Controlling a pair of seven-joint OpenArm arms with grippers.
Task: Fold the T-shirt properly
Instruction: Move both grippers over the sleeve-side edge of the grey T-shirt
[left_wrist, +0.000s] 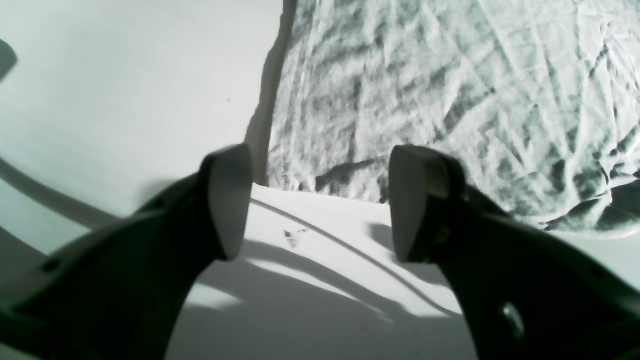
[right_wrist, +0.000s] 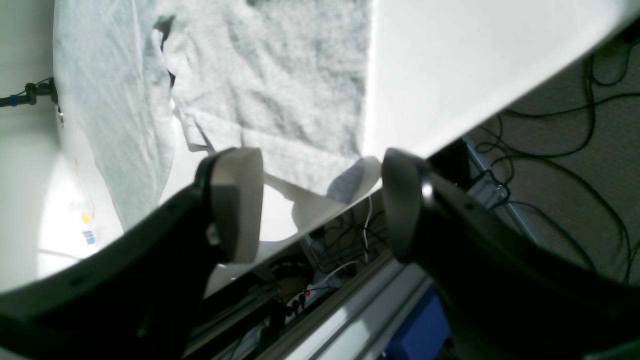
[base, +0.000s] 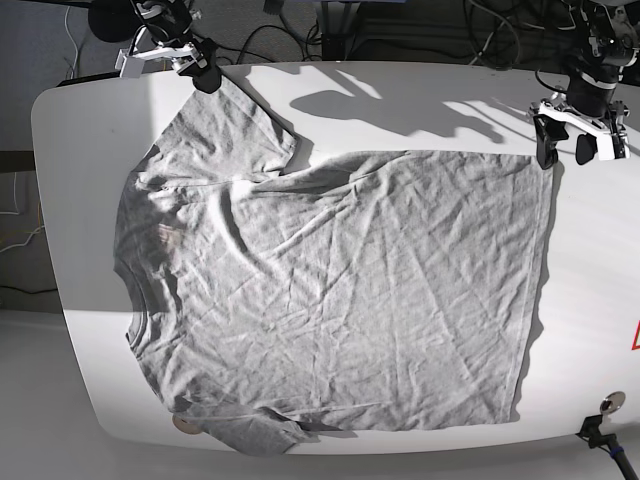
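Note:
The grey T-shirt (base: 330, 290) lies spread flat and wrinkled on the white table (base: 400, 100), neck to the left and hem to the right. No lettering shows. My left gripper (base: 565, 148) hovers open just off the hem's far right corner; in the left wrist view its fingers (left_wrist: 230, 200) stand wide apart over bare table, the T-shirt (left_wrist: 425, 100) corner just ahead. My right gripper (base: 195, 68) is open at the table's far left edge beside the far sleeve. In the right wrist view the right gripper (right_wrist: 322, 200) holds nothing, with the sleeve (right_wrist: 280, 100) just beyond it.
Past the table edge (right_wrist: 450, 60), cables (right_wrist: 575, 125) lie on the floor and a metal frame rail (right_wrist: 350, 300) runs below. A small round fitting (base: 612, 402) sits near the table's front right, and a red mark (base: 634, 335) at its right edge.

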